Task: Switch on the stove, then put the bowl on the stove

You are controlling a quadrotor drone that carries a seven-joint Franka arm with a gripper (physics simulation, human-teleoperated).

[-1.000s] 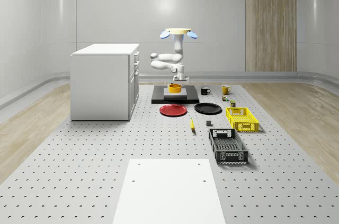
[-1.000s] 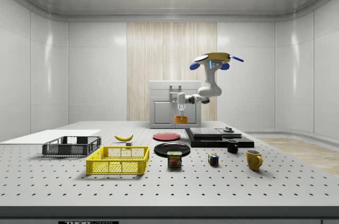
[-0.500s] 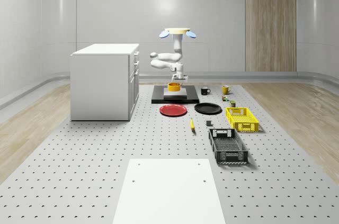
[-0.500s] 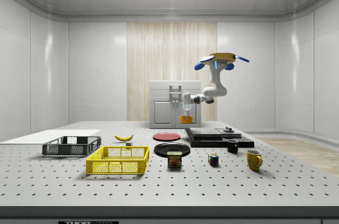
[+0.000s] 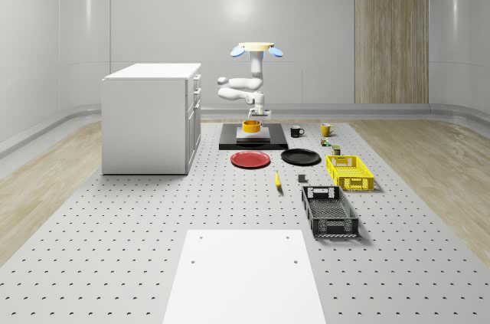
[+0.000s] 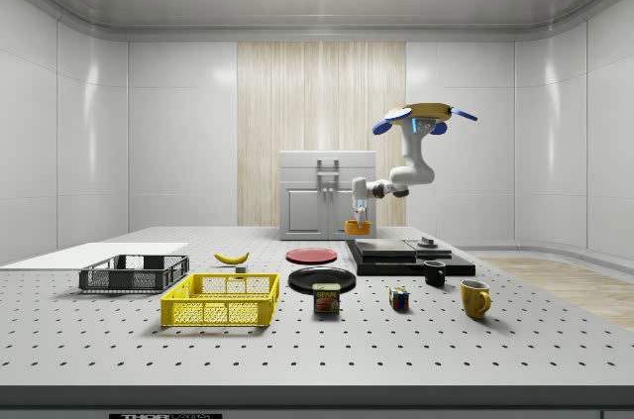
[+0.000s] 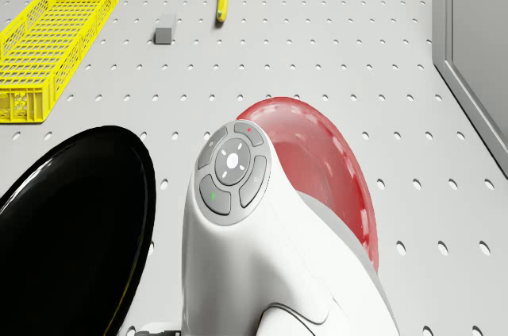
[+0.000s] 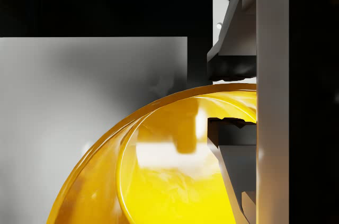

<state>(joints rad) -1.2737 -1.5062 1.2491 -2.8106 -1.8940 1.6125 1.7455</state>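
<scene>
Since a second ago the hovering drone (image 6: 425,114) has carried the bowl (image 6: 357,228), its rim clamped in the tool (image 6: 359,220), over the stove (image 6: 401,253).

Two plates (image 5: 250,159) (image 5: 300,157), two crates (image 5: 349,171) (image 5: 329,211), two mugs (image 6: 475,298) (image 6: 434,272), one bowl (image 5: 252,126).

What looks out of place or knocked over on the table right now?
Nothing stands out. The bowl hangs upright in the gripper just above the stove, with the drone hovering over the stove. The red plate, black plate and yellow basket sit flat.
</scene>
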